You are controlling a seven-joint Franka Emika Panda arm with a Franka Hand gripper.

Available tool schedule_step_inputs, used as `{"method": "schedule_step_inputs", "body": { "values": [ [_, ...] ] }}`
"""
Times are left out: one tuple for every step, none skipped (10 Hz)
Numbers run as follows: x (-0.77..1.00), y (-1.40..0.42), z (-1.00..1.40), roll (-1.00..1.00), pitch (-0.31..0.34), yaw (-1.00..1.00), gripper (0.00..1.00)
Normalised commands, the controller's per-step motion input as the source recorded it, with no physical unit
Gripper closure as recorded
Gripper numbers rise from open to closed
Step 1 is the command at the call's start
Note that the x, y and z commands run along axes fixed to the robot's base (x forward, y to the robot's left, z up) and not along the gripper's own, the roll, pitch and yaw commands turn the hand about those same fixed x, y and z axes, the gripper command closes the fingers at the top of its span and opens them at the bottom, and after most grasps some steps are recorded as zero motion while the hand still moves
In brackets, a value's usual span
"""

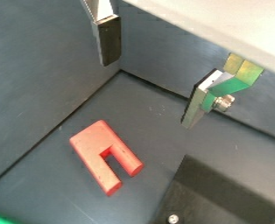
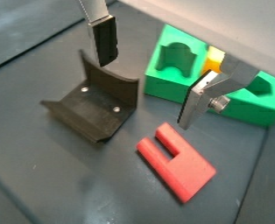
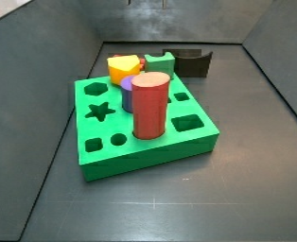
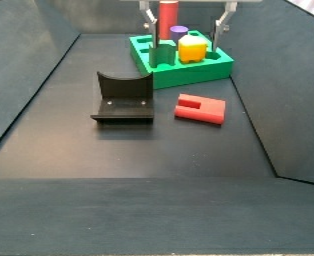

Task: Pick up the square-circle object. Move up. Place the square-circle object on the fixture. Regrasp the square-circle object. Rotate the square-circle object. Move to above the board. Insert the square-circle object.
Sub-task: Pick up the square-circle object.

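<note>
Tool (image 2: 147,92) released, jaws wide, empty, hovering above surface between fixture (image 2: 93,109) and board (image 2: 164,87). Square-circle object (image 2: 175,162), judged red slotted piece, lies flat on surface beneath, ungrasped; pick-up pending.

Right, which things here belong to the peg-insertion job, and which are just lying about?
Job: gripper, open, empty, up above the floor; green board; fixture. The peg itself: red U-shaped block.
Standing on the board: yellow block; red cylinder.
</note>
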Motion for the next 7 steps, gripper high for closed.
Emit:
{"method": "schedule_step_inputs", "body": {
  "values": [
    [0.00,0.00,-0.17,0.00,0.000,-1.00,0.00],
    [0.00,0.00,-0.25,0.00,0.000,-1.00,0.00],
    [0.00,0.00,-0.36,0.00,-0.003,-1.00,0.00],
    [0.00,0.00,-0.41,0.00,-0.006,-1.00,0.00],
    [0.00,0.00,-0.41,0.00,-0.004,-1.00,0.00],
    [0.00,0.00,-0.41,0.00,-0.004,-1.00,0.00],
    [0.00,0.00,-0.47,0.00,-0.006,-1.00,0.00]
  ]
}}
